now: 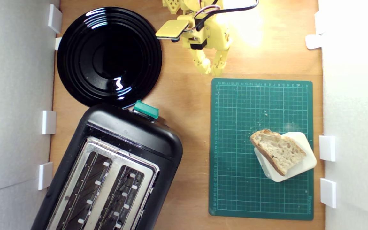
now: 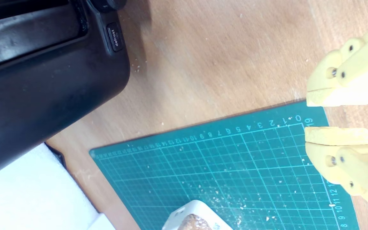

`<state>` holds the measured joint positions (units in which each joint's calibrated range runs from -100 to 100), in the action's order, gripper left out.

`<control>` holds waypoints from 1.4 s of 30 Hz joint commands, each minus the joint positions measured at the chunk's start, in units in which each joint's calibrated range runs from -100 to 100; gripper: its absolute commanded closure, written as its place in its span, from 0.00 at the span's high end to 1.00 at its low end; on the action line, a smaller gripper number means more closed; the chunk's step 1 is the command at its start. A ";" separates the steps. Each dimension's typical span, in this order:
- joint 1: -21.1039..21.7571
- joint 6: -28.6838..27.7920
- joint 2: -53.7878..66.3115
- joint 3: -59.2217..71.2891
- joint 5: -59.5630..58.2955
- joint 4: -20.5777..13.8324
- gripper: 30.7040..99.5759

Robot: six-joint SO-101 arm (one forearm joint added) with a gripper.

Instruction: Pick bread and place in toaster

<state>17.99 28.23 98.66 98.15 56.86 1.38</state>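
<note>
The bread (image 1: 278, 150), a half slice with pale holey crumb and brown crust, lies on a white rounded block (image 1: 302, 166) on the green cutting mat (image 1: 235, 191). In the wrist view only a brown edge of the bread (image 2: 195, 224) shows. The black toaster (image 1: 133, 131) with two slots in a silver top and a teal lever knob (image 1: 145, 109) stands at the exterior view's lower left; the wrist view shows its black side (image 2: 43, 80). My yellow gripper (image 1: 211, 68) (image 2: 306, 116) hovers just beyond the mat's far corner, narrowly open, holding nothing, far from the bread.
A round black plate (image 1: 109, 56) sits beside the toaster's lever end. White foam walls with white clips (image 1: 327, 148) border the wooden table on both sides. Crumbs are scattered on the mat (image 2: 219, 159). Bare wood lies between toaster and mat.
</note>
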 commanded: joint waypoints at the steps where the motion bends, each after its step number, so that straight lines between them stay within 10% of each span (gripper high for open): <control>1: 0.39 -0.16 -0.15 0.22 -1.40 0.16 0.42; 42: 1.03 0.21 -0.15 0.12 -1.57 1.16 0.36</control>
<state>17.99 28.23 98.66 98.15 56.86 1.82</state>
